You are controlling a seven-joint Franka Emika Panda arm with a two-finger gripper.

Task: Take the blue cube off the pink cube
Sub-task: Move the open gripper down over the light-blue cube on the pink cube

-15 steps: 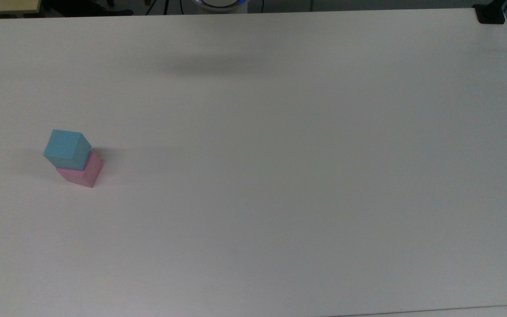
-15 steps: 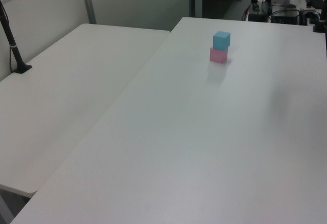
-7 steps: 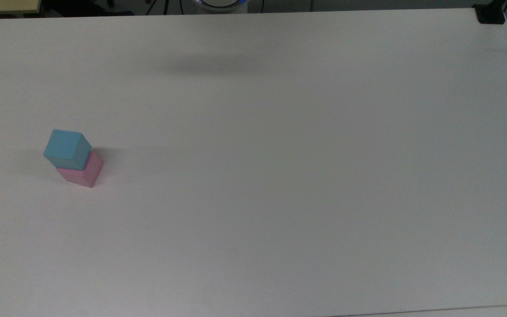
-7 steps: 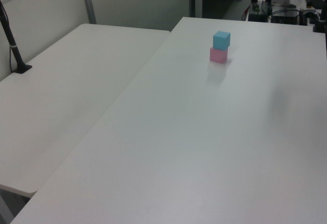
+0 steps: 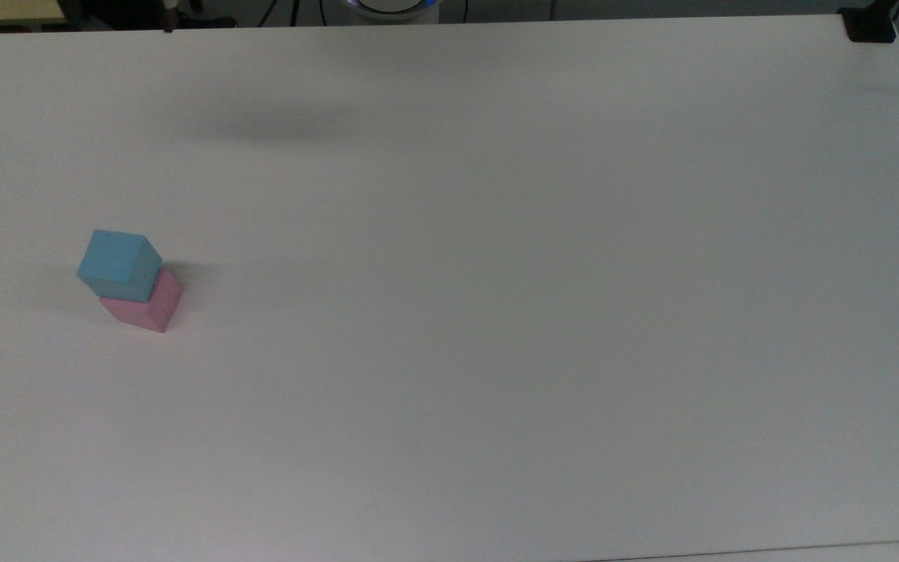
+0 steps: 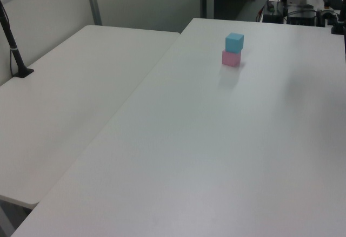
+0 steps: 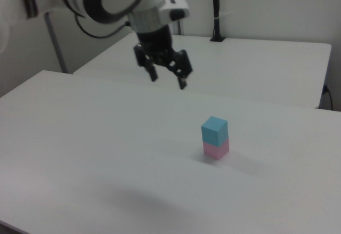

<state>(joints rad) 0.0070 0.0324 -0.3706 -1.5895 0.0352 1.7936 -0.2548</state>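
Nothing is done yet: the blue cube (image 7: 214,128) sits squarely on the pink cube (image 7: 216,148) on the white worktop (image 7: 80,138), while the pincer (image 7: 168,78) hangs released, grasping nothing, well apart to the right view's upper left, approach and lift remaining

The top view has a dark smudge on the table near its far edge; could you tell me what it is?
In the top view, a soft shadow on the bare table, likely cast by the arm; in the right view the open gripper hangs above the table, slightly motion-blurred.
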